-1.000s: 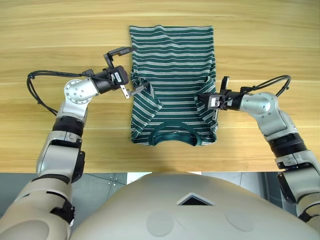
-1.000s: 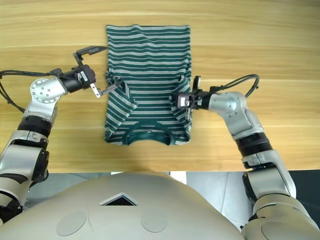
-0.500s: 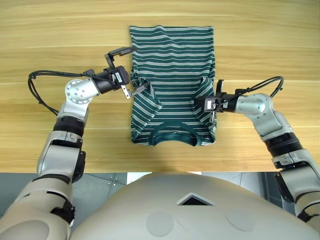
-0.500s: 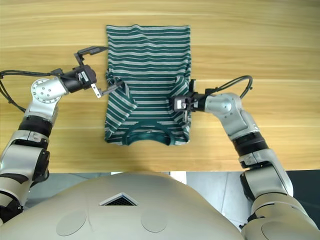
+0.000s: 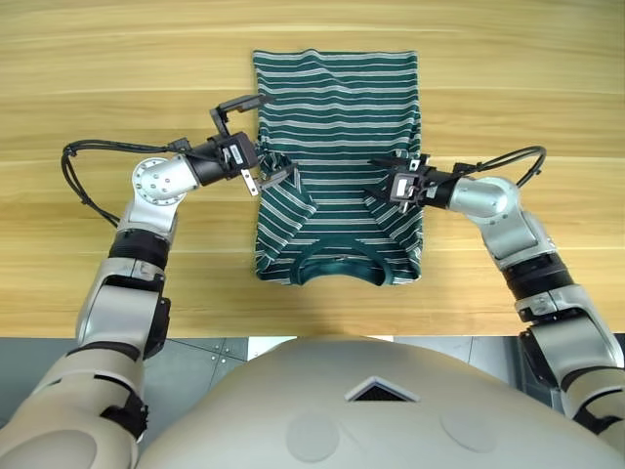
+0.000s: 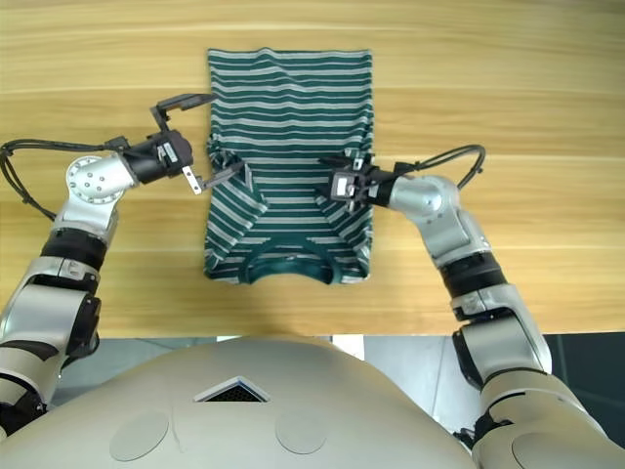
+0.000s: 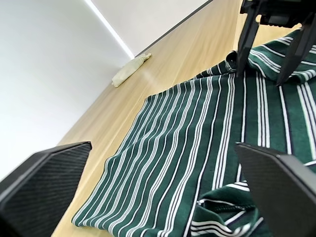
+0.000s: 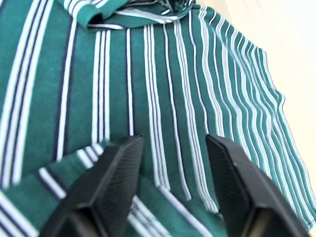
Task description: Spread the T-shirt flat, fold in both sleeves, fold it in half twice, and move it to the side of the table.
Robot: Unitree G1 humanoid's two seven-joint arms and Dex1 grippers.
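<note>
Your dark green, white-striped T-shirt (image 5: pixel 337 117) lies mid-table on the light wooden table (image 5: pixel 117 59), both sleeves folded in. Your left gripper (image 5: pixel 278 137) stands agape at its left edge. Your right gripper (image 5: pixel 375 178) has its fingers spread over the right sleeve.

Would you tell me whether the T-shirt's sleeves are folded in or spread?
Folded in: both sleeves of the green white-striped T-shirt lie over its body.
</note>
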